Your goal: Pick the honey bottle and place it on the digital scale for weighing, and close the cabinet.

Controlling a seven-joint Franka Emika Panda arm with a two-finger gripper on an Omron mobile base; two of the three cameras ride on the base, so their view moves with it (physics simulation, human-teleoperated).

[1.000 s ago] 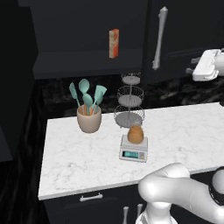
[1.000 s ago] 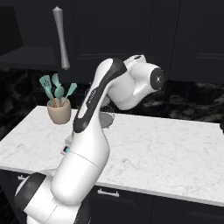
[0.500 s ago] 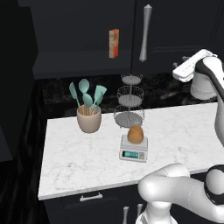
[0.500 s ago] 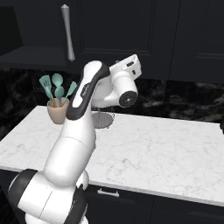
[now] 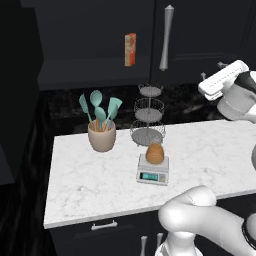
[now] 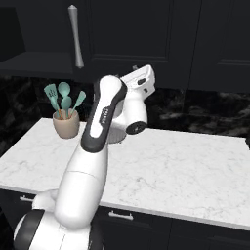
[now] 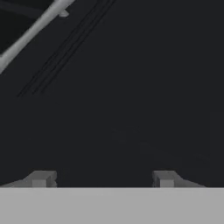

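Observation:
The amber honey bottle [image 5: 155, 153] stands on the small light-grey digital scale [image 5: 152, 173], whose teal display faces the counter's front. Up on the wall, the black cabinet door [image 5: 200, 35] carries a long silver bar handle [image 5: 166, 37] on its left edge. My gripper [image 5: 211, 70] is raised at the right, close to that door's face and pointing at it. In the hand view the gripper [image 7: 103, 178] is open, with the dark door panel [image 7: 131, 96] right in front of it and the handle [image 7: 30, 30] at the upper left. From the right base view the gripper [image 6: 136, 68] sits in front of the lower part of the cabinet door [image 6: 132, 29].
An orange-white carton [image 5: 130, 49] stands on the exposed cabinet shelf left of the handle. On the white marble counter [image 5: 210, 150] are a beige pot of teal utensils [image 5: 101, 135] and a three-tier wire rack [image 5: 148, 117] behind the scale. A drawer handle [image 5: 104, 226] sits below the counter's edge.
The cabinet door has swung toward the cabinet over the last second, its handle shifting left in the left base view. My hand followed it leftward, then held almost still.

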